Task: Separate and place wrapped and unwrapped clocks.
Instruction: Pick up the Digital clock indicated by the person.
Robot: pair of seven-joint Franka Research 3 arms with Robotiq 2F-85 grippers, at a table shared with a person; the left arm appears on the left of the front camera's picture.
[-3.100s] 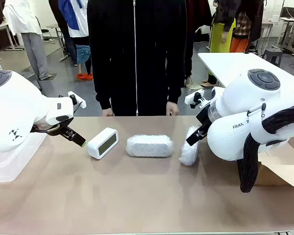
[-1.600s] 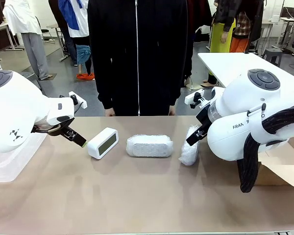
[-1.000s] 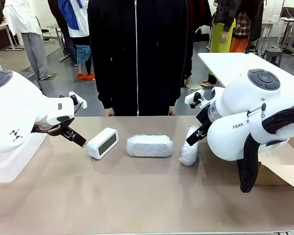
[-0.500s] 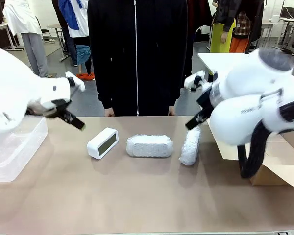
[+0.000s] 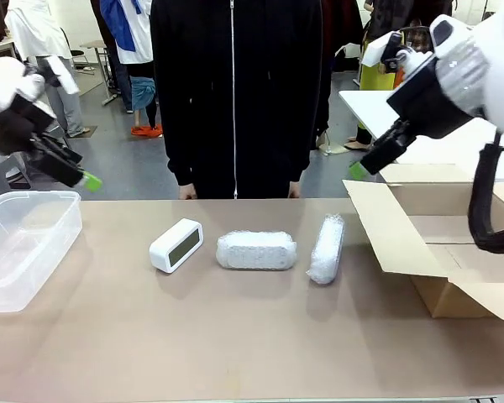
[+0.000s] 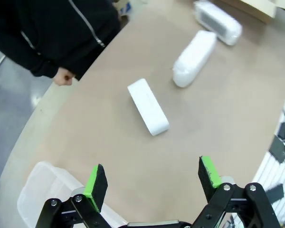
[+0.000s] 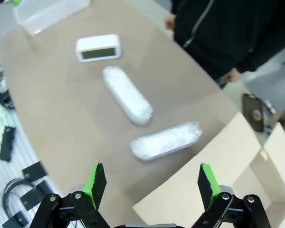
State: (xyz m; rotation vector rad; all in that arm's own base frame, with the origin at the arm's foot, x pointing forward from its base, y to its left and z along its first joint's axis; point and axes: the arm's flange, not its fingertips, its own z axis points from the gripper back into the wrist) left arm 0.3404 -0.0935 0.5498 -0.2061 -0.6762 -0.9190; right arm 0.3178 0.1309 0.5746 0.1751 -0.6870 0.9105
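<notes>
Left tool, right tool have lifted away, open; clock free all round.

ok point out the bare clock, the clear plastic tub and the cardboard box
bare clock (image 5: 182, 247), front view, on its dark screen
clear plastic tub (image 5: 34, 195), front view, on its far rim
cardboard box (image 5: 393, 228), front view, on its open flap
</notes>
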